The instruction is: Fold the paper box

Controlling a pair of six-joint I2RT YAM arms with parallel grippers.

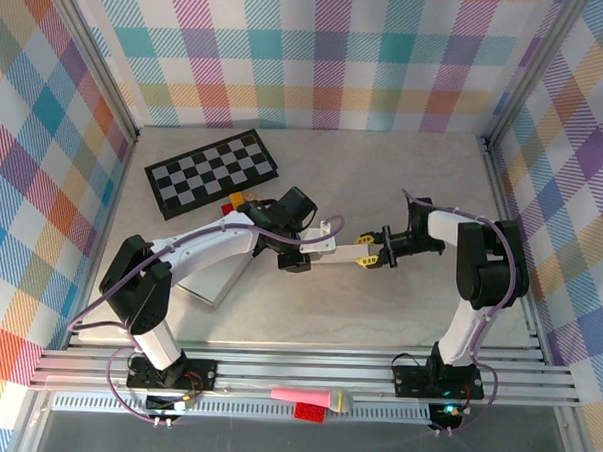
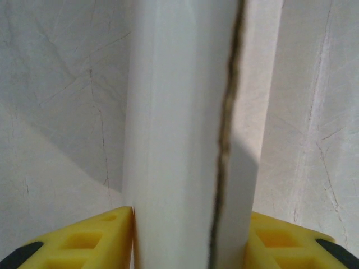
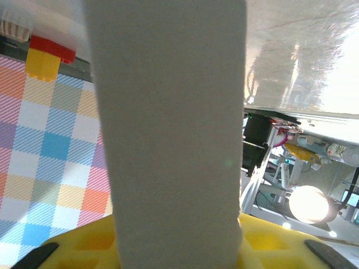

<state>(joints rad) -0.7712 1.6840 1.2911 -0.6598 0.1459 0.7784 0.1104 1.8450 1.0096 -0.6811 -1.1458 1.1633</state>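
Paper box [image 1: 335,250] at table [image 1: 384,180] centre; chessboard [image 1: 212,172] behind, to left.

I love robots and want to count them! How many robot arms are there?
2. The left arm reaches in from the near left, and the right arm from the near right. Both meet at the paper box mid-table. None seem hidden.

The top external camera sits high above and behind the arm bases [image 1: 165,365], looking down and forward over the whole desk [image 1: 377,319] from well away. The left wrist camera rides just behind the left fingers [image 2: 84,241] and faces down at the desk, very close to the paper box [image 2: 179,140]. The right wrist camera looks out past the right fingers [image 3: 84,241], roughly level, toward the checked wall [image 3: 50,140], equally close to the box. All three views share that box.
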